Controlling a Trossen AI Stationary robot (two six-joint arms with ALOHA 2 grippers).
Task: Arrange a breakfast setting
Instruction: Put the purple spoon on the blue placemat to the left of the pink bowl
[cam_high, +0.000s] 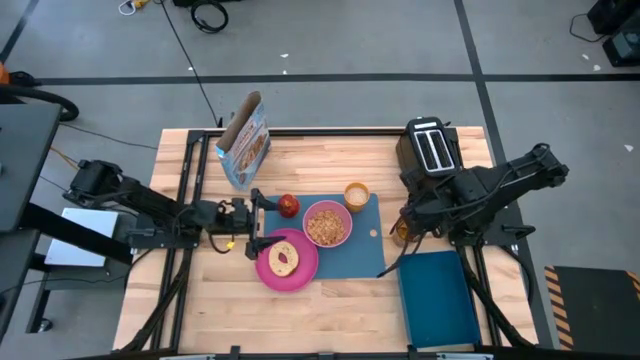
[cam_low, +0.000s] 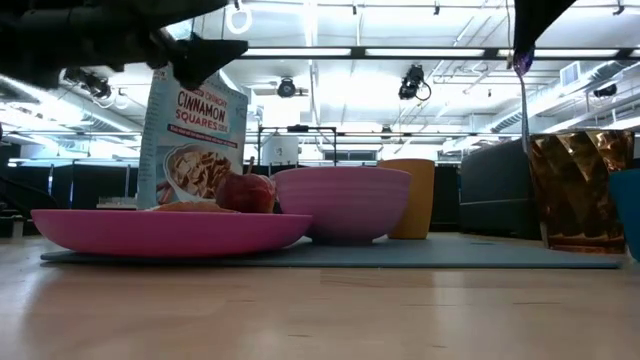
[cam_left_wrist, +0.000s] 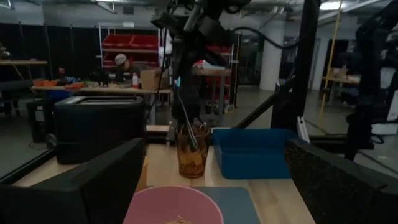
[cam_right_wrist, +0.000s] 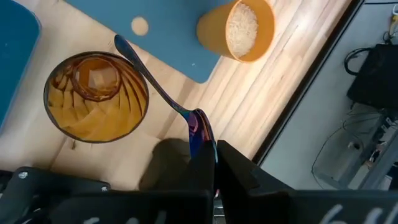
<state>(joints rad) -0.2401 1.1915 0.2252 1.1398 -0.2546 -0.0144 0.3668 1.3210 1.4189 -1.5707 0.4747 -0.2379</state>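
Note:
The blue mat (cam_high: 345, 250) lies mid-table. On it stand a pink plate (cam_high: 300, 272) with a bagel (cam_high: 283, 259), a pink bowl (cam_high: 326, 223) of cereal and an amber cup (cam_high: 356, 195). A red apple (cam_high: 289, 205) lies at the mat's far left corner. My left gripper (cam_high: 257, 220) is open and empty, above the table just left of the apple and the plate. My right gripper (cam_high: 405, 228) is shut on the blue-purple spoon (cam_right_wrist: 155, 81) over a brown faceted glass (cam_right_wrist: 93, 96) beside the mat's right edge. My right gripper pinches the spoon's wide upper end (cam_right_wrist: 200, 127) between its two fingers, coming from above and pointing down. The spoon hangs below the fingers, slanted, its thin shaft (cam_low: 524, 105) running down to the glass. Its lower end (cam_left_wrist: 194, 144) shows just outside the glass.
A black toaster (cam_high: 430, 148) stands at the far right, just behind my right arm. A dark blue tray (cam_high: 438, 295) lies at the near right. A cereal box (cam_high: 243, 140) stands at the far left. Bare wood lies along the near edge.

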